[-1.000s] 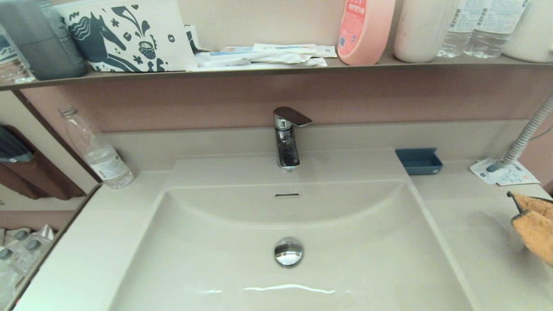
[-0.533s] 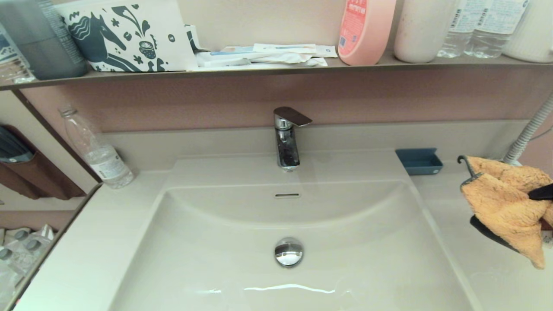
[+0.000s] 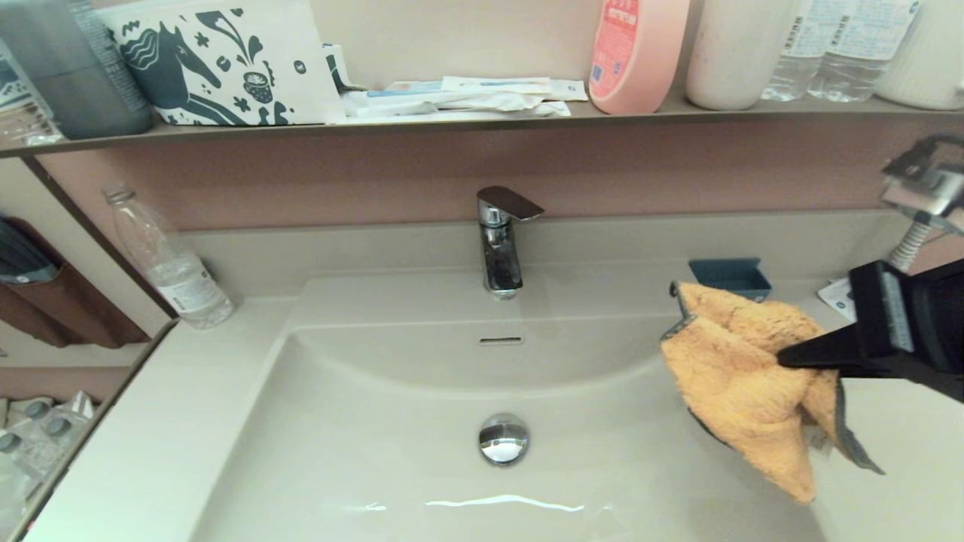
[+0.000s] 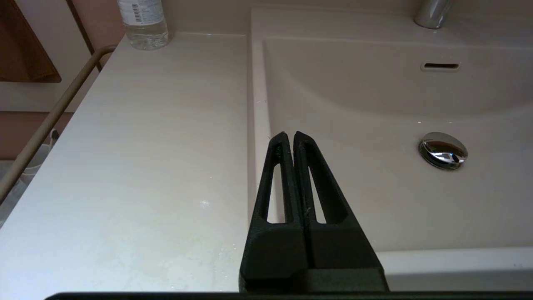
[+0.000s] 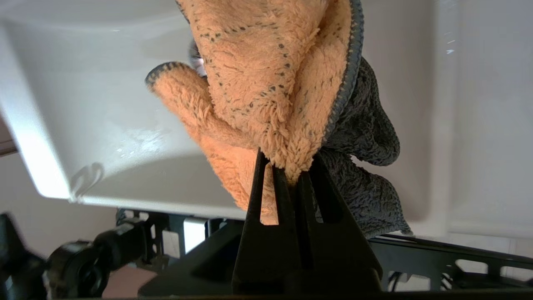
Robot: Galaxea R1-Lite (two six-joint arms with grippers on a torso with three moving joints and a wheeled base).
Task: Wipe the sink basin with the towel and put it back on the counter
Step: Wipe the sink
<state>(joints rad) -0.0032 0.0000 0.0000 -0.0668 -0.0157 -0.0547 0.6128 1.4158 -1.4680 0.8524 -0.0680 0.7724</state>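
Note:
The beige sink basin fills the middle of the head view, with a chrome drain plug, a slot overflow and a chrome faucet. My right gripper is shut on the orange towel, which hangs in the air over the basin's right rim. The right wrist view shows the towel bunched between the shut fingers, its dark grey side drooping. My left gripper is shut and empty, parked over the basin's left rim beside the counter.
A clear water bottle stands on the counter at the back left. A small blue tray and a white leaflet lie at the back right. A brown shelf with bottles and papers runs above the faucet.
My right gripper has carried the towel leftward and up, from the counter at the far right edge to above the basin's right rim. The left arm has not moved.

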